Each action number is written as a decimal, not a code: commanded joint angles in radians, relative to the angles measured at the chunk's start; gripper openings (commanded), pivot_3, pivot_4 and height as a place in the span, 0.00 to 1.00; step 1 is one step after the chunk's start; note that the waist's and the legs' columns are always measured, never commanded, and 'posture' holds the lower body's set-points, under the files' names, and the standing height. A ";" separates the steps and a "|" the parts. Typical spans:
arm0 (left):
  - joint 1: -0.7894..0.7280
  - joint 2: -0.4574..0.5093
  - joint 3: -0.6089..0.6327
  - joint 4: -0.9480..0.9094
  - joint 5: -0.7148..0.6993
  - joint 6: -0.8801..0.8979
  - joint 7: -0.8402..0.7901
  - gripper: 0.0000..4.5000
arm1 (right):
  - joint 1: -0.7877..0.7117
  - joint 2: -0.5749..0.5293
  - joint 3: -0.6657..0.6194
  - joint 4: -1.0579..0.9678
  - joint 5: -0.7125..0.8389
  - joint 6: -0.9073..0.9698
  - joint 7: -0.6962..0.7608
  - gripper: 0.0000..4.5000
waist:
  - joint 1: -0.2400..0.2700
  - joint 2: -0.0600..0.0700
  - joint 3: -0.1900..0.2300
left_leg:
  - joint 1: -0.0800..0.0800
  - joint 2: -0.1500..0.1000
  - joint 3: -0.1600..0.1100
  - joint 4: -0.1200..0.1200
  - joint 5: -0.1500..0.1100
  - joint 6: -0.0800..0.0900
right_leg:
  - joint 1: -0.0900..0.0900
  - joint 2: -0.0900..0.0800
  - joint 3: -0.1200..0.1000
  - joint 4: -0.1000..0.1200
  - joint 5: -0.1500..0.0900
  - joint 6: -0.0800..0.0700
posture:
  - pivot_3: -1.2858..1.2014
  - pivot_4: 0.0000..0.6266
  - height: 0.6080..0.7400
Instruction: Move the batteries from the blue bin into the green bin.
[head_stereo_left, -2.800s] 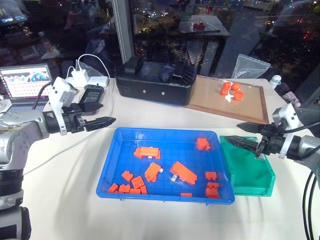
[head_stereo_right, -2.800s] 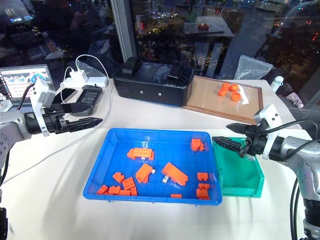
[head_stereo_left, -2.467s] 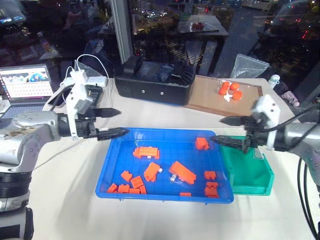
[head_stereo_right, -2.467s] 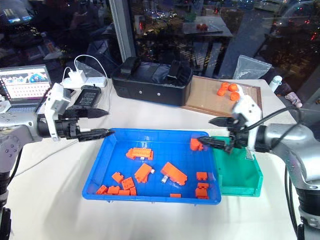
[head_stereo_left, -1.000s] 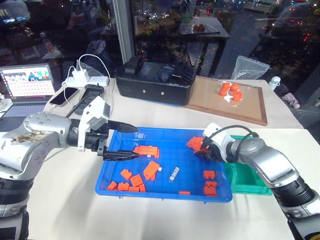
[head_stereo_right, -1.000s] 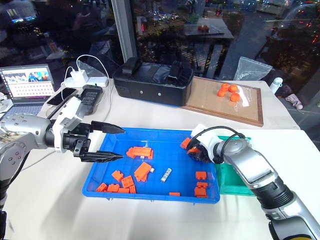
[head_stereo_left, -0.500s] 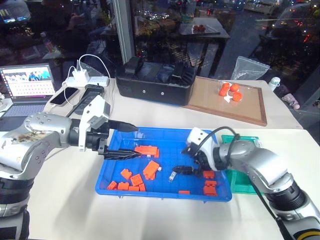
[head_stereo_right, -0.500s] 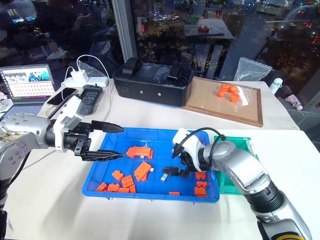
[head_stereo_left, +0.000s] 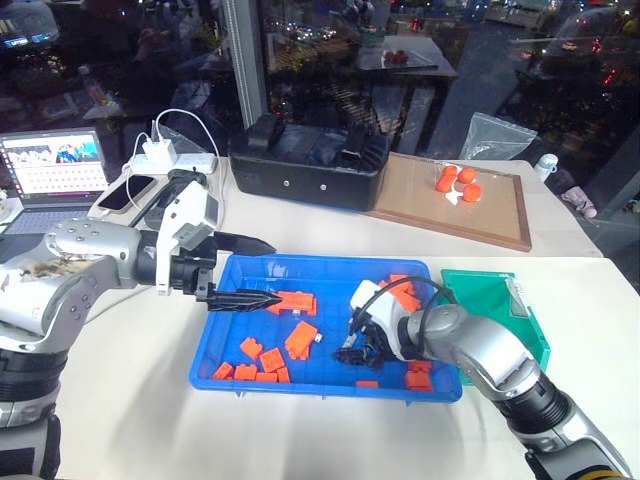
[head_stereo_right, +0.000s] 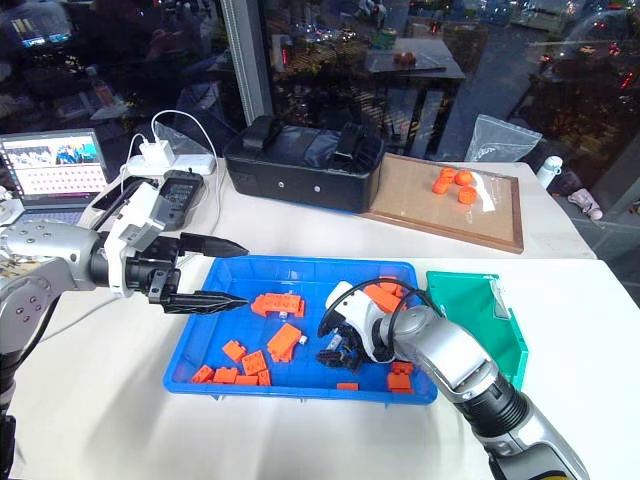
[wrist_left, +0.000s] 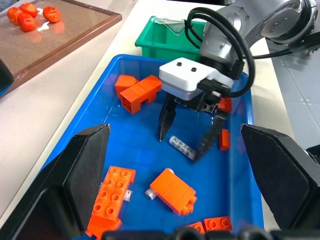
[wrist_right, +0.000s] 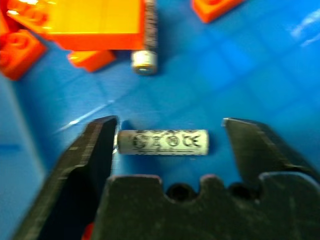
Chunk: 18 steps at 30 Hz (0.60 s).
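The blue bin (head_stereo_left: 335, 264) lies on the white table, with the green bin (head_stereo_left: 490, 300) against its right side. Orange bricks (head_stereo_left: 296, 300) are scattered over the blue floor. One battery (wrist_right: 163, 142) lies flat there, a silvery cylinder with printed marks. My right gripper (head_stereo_left: 352, 352) points down over it, open, a finger beyond each end; one finger (wrist_right: 100, 145) touches an end, the other stands apart. A second battery (wrist_right: 145, 59) lies against a brick. My left gripper (head_stereo_left: 272, 272) hovers open over the bin's left rim, holding nothing.
A black box (head_stereo_left: 310, 165) and a brown framed board (head_stereo_left: 455, 210) with orange items stand behind the bins. A laptop (head_stereo_left: 55, 165), a phone and a charger with cables (head_stereo_left: 165, 155) sit at the back left. A clear bag (head_stereo_left: 500, 132) lies at the back right.
My right gripper has come from the green bin's side leftward and down to the middle of the blue bin, and its fingers now straddle the battery. The left gripper has moved in over the blue bin's left rim.
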 joint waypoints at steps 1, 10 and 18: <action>-0.028 -0.001 0.006 0.003 0.004 -0.022 -0.013 1.00 | -0.023 -0.055 -0.039 -0.033 0.001 -0.020 0.038 0.55 | 0.001 0.000 0.000 | 0.000 0.000 0.000 0.000 0.000 0.000 | 0.000 0.000 0.000 0.000 0.000 0.000 | 0.52 0.24 0.97; -0.098 -0.080 -0.032 0.076 0.035 -0.068 -0.015 1.00 | -0.017 -0.258 -0.465 -0.014 0.109 -0.175 0.210 0.55 | 0.016 0.000 0.000 | -0.001 -0.001 0.000 0.000 0.000 0.000 | 0.000 0.000 0.000 0.000 0.000 0.000 | 0.52 0.24 0.97; -0.154 -0.148 -0.095 0.151 0.083 -0.118 -0.058 1.00 | 0.247 -0.620 -0.721 0.090 0.052 -0.324 0.397 0.55 | 0.014 0.001 0.000 | -0.002 -0.001 0.000 0.000 0.000 0.000 | 0.001 0.001 0.000 -0.002 0.000 0.000 | 0.52 0.24 0.97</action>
